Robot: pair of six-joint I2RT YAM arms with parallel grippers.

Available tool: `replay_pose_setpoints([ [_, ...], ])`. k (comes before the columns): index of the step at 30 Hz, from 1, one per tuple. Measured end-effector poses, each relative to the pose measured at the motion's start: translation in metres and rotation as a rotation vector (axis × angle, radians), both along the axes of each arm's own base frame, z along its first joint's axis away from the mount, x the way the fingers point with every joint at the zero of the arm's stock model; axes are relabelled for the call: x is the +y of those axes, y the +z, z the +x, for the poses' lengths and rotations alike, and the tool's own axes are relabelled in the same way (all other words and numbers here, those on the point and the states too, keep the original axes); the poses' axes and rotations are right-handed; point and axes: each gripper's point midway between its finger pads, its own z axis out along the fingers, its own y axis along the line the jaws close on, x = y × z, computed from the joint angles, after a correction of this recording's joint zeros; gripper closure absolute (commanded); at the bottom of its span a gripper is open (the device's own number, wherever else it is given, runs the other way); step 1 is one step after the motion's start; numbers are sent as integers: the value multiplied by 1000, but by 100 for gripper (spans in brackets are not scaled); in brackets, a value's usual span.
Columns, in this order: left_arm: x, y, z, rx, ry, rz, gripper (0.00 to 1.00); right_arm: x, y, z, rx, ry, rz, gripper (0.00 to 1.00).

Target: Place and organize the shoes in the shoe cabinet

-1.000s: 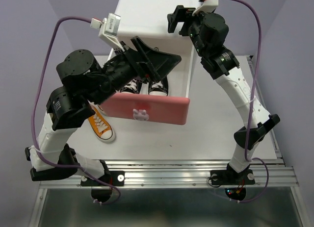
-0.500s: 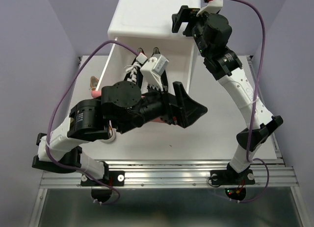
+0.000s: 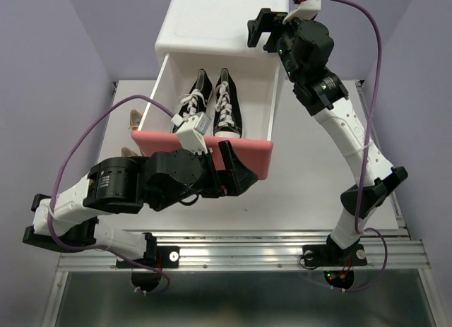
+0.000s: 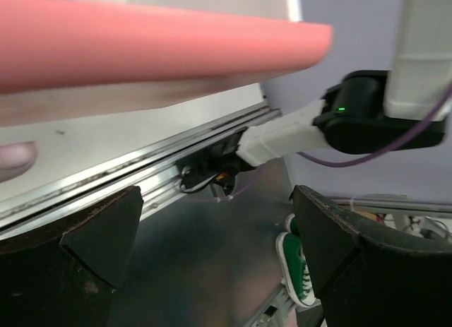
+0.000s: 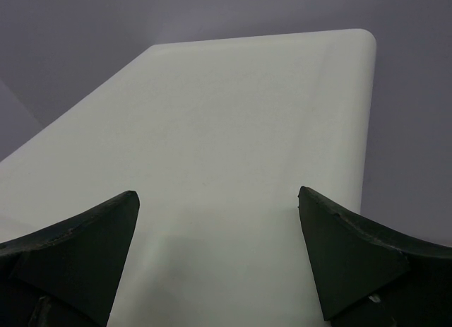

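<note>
Black shoes (image 3: 227, 104) parallel, lengthwise front-to-back, toes toward pink drawer front (image 3: 251, 156)

Two shoes (image 3: 227, 108) side by side in drawer (image 3: 254, 154); left gripper (image 3: 240, 175) before it; right gripper (image 3: 260, 32) over cabinet (image 3: 212, 20).

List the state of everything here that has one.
Pink-fronted drawer, pulled open.
Black sneakers, side by side inside the drawer, laced.
Left gripper, open, empty, near the drawer front.
Right gripper, open, empty, above the shoe cabinet.
</note>
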Motion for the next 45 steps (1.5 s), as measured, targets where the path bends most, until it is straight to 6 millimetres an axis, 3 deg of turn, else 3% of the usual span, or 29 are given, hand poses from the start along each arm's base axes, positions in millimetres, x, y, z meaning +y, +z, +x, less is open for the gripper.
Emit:
replay_pose_setpoints([
  [7, 27, -78, 1, 143, 128, 124, 1, -3, -1, 4, 0, -10, -3, 0],
  [17, 58, -107, 5, 228, 247, 82, 1, -5, -2, 8, 1, -24, -1, 0],
  [21, 73, -95, 22, 187, 343, 17, 1, -5, -2, 9, 2, -27, 0, 0],
  [28, 91, -44, 63, 34, 532, -84, 1, -5, -3, 11, 7, -30, 6, 0],
  [34, 100, -47, 77, -13, 569, -65, 1, -4, -3, 12, 7, -30, 9, 0],
  [40, 113, -44, 103, -90, 614, -4, 1, -4, -4, 15, 9, -32, 11, 0],
  [45, 97, -48, 115, -119, 576, 49, 1, -10, -4, 18, 2, -46, 3, 0],
])
